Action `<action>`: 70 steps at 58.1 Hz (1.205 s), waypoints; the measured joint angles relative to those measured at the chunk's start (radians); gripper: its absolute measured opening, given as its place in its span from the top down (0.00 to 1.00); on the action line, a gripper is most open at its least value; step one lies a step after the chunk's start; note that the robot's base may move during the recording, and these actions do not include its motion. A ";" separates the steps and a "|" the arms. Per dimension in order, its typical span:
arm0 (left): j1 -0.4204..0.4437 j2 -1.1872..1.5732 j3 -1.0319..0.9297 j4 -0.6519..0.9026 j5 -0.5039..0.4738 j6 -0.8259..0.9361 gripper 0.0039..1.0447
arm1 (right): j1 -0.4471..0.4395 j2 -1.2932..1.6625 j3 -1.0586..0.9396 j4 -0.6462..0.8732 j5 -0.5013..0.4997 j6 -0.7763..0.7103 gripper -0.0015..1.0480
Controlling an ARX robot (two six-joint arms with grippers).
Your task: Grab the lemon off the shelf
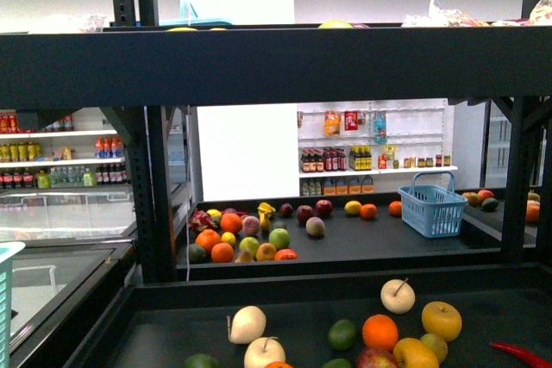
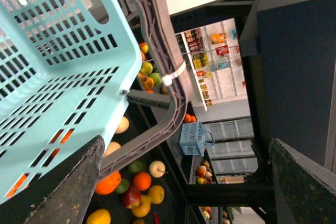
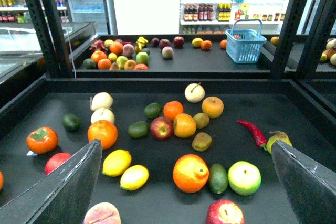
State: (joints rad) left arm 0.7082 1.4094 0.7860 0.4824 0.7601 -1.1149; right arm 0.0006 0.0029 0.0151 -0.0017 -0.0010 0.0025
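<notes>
Well, room first. The shelf deck is boxed in by a low dark rim all round, w/ slanted black posts at the back corners. From the front view a thick beam runs across overhead, so the way in over the fruit is a wide, low slot. Bare deck shows mostly round the red chili and along the rim; the middle is crowded w/ fruit.

The lemon lies on the deck in the right wrist view, touching a second yellow oval fruit. An orange sits just behind it, a red fruit near on one side, and a big orange on the other w/ a strip of bare deck btwn. The lemon shows right next to one dark finger of the right gripper. That gripper hangs over the deck, pitched fwd and down, jaws spread wide w/ nothing held.

The left gripper is rolled onto its side, fingers also spread wide, clamped on nothing I can see. A pale teal basket crowds one finger, and its grey handle curves across the space btwn the fingers. Can't tell if the handle touches either one.
</notes>
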 joint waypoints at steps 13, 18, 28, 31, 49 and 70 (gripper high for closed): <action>0.007 0.163 0.075 0.193 -0.072 -0.151 0.08 | 0.000 0.000 0.000 0.000 0.000 0.000 0.07; -0.004 0.211 0.105 0.236 -0.106 -0.201 0.08 | 0.000 0.000 0.000 0.000 0.000 0.000 0.07; -0.055 0.275 0.164 0.290 -0.163 -0.294 0.08 | 0.000 0.000 0.000 0.000 0.000 0.000 0.07; -0.072 0.294 0.181 0.302 -0.185 -0.318 0.08 | 0.000 0.000 0.000 0.000 0.000 0.000 0.07; -0.117 0.386 0.266 0.253 -0.266 -0.349 0.08 | 0.000 0.000 0.000 0.000 0.000 0.000 0.07; -0.158 0.440 0.380 0.181 -0.317 -0.288 0.35 | 0.000 0.000 0.000 0.000 0.000 0.000 0.07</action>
State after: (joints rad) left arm 0.5499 1.8496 1.1660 0.6636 0.4431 -1.4025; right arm 0.0006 0.0029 0.0151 -0.0017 -0.0006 0.0025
